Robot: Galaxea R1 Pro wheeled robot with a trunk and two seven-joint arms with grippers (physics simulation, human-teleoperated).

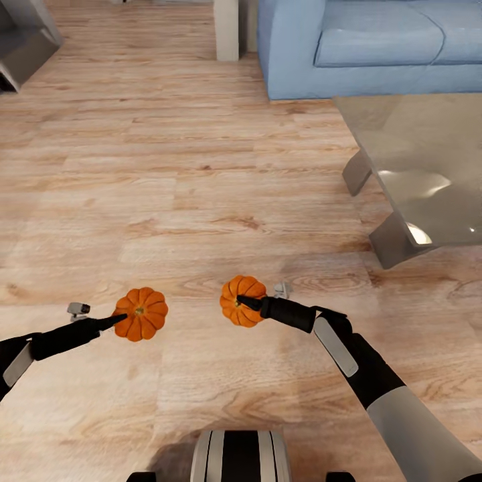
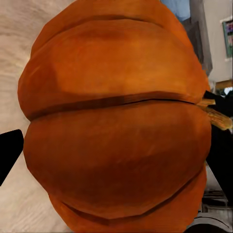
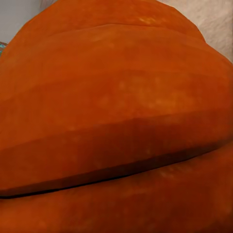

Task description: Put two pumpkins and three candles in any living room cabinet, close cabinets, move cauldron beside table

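With each set of jaws holding a pumpkin, left one [image 1: 140,313] and right one [image 1: 241,300], you should drive steadily toward a cabinet, clear of the table [image 1: 428,167].

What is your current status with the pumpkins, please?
Left gripper shut on left pumpkin. Right gripper shut on right pumpkin. Coffee table ahead right, sofa beyond; cabinet not sighted.

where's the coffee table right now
In the head view the coffee table stands at the right side on the wood floor, just in front of the blue sofa.
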